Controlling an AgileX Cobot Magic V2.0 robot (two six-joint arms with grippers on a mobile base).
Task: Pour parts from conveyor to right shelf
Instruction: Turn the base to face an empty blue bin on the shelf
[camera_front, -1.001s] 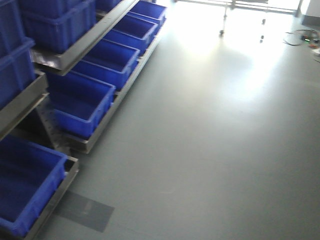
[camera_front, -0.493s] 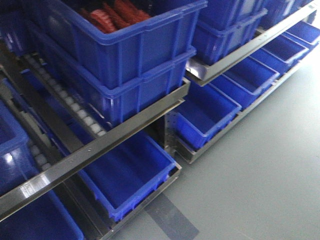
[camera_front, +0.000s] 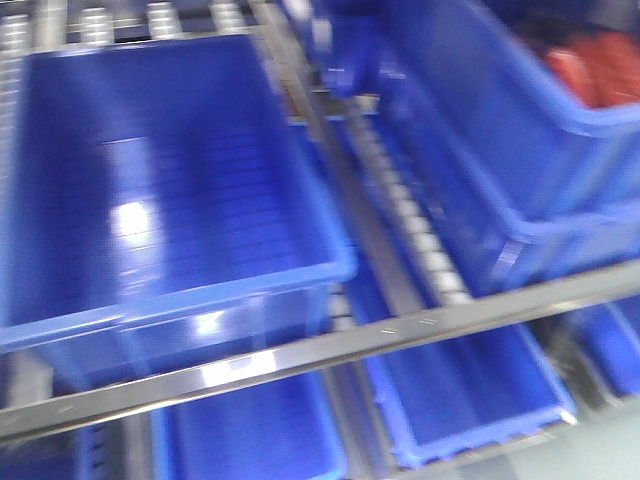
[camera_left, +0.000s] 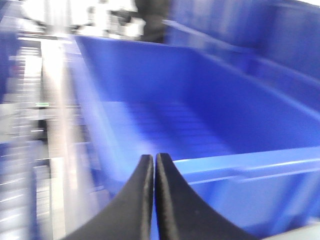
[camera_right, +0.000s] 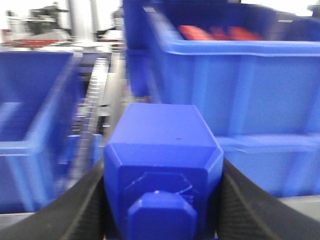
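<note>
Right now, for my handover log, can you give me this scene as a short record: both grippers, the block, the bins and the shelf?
left gripper: shut, nothing between the fingers
right gripper: shut on the blue block, knob facing the camera
open bin: nothing visible inside
second bin: red items inside, too blurred to name
shelf: steel rail, white rollers between the bins

Red pieces (camera_front: 592, 72) are showing at the top right of the front view, heaped together and smearing into blur, so their shape isn't reading. The right wrist view is catching them too, up top. Pale grey floor (camera_front: 612, 460) is peeking in at the bottom right corner.
</note>
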